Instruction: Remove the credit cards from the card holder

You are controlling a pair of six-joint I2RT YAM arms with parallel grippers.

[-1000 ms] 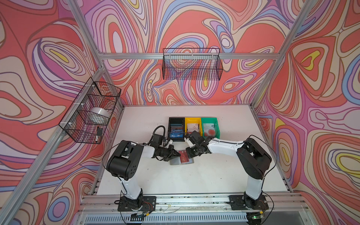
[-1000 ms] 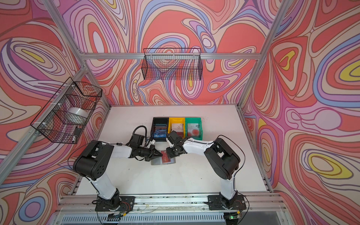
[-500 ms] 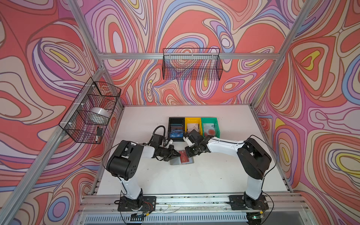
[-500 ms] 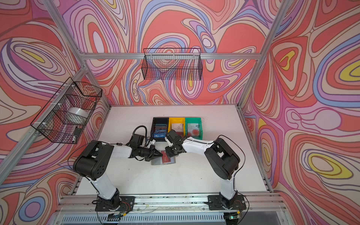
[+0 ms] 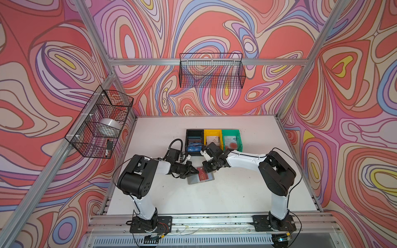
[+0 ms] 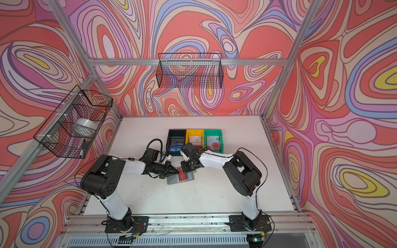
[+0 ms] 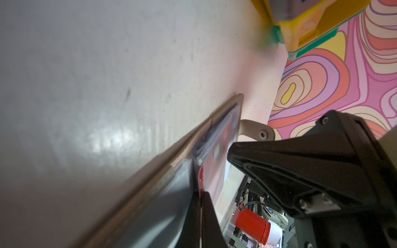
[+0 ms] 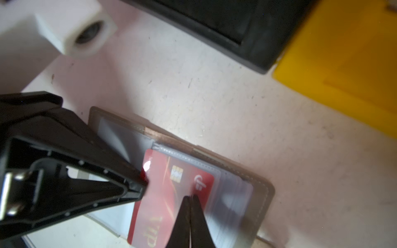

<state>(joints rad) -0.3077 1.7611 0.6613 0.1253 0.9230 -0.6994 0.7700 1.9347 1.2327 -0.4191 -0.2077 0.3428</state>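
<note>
- A white table (image 5: pixel 236 193) stands between walls (image 5: pixel 53 64) of swirling red, pink and lilac.
- The card holder (image 5: pixel 191 180) lies open and flat at mid-table, just nearer than the black bin (image 5: pixel 194 131).
- The red card (image 5: pixel 202 175) rests on the holder's right half. I cannot tell how much of it is still under the clear sleeve (image 8: pixel 232 193).
- The left gripper (image 8: pixel 140 182) reaches in from the left and is clenched on the card's left edge.
- The right gripper (image 8: pixel 190 198) has its jaws closed together, tips pressed down on card and sleeve, grasping nothing I can make out.
- Compared with a second ago, arms and card sit in almost the same places, and the card looks no further out.
- So the grip and the pinning seem set, while the pull itself has yet to show.
- A blue card (image 5: pixel 194 148) lies in the black bin and a pale card (image 5: pixel 231 143) in the green bin (image 5: pixel 240 139), so the red one is probably the last.
</note>
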